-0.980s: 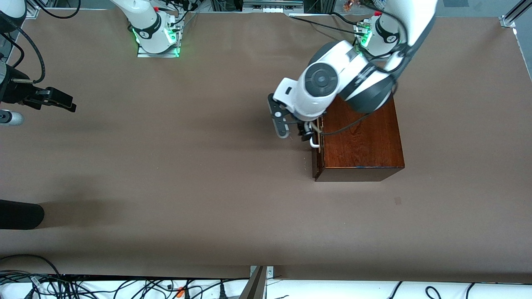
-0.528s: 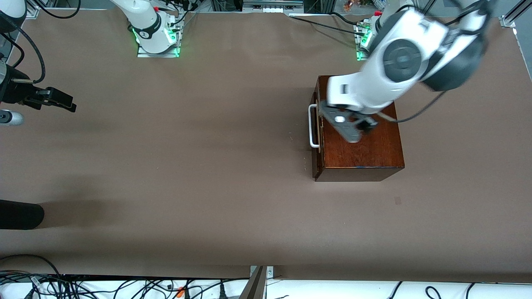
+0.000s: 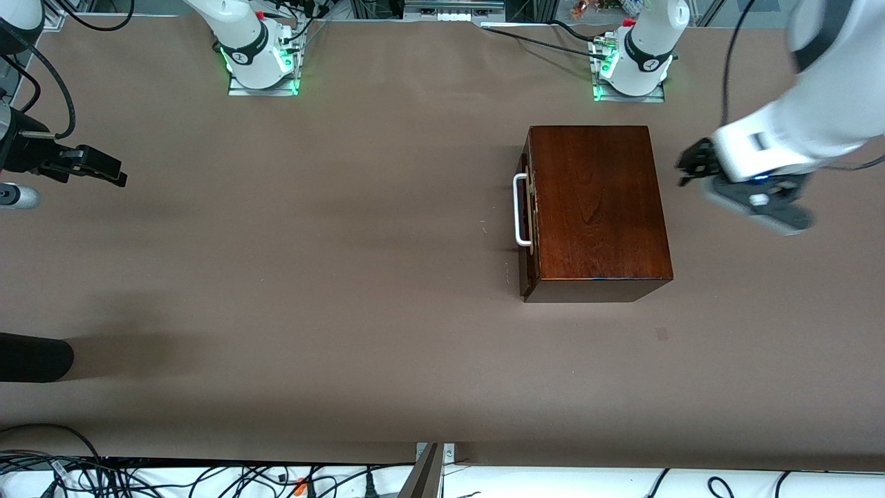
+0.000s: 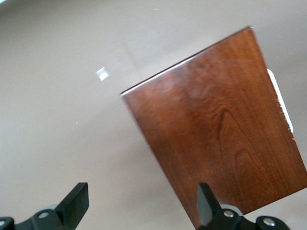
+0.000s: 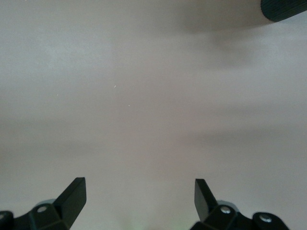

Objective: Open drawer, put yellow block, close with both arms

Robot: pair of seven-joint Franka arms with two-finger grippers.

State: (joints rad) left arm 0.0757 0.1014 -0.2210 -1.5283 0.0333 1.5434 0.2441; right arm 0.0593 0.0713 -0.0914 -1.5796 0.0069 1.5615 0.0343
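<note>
drawer (image 3: 527, 221) shut; left claw (image 3: 691, 166) and right claw (image 3: 104, 169) open.

front: high, faces the arm bases, whole table (image 3: 346, 277) | left wrist: looks down on wooden box (image 4: 220, 129), shared with front (image 3: 594, 200) | right wrist: high over bare table (image 5: 144, 96)

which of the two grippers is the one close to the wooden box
The left gripper, open over the table beside the wooden box. The right gripper, also open, waits at the table's right-arm end.
</note>
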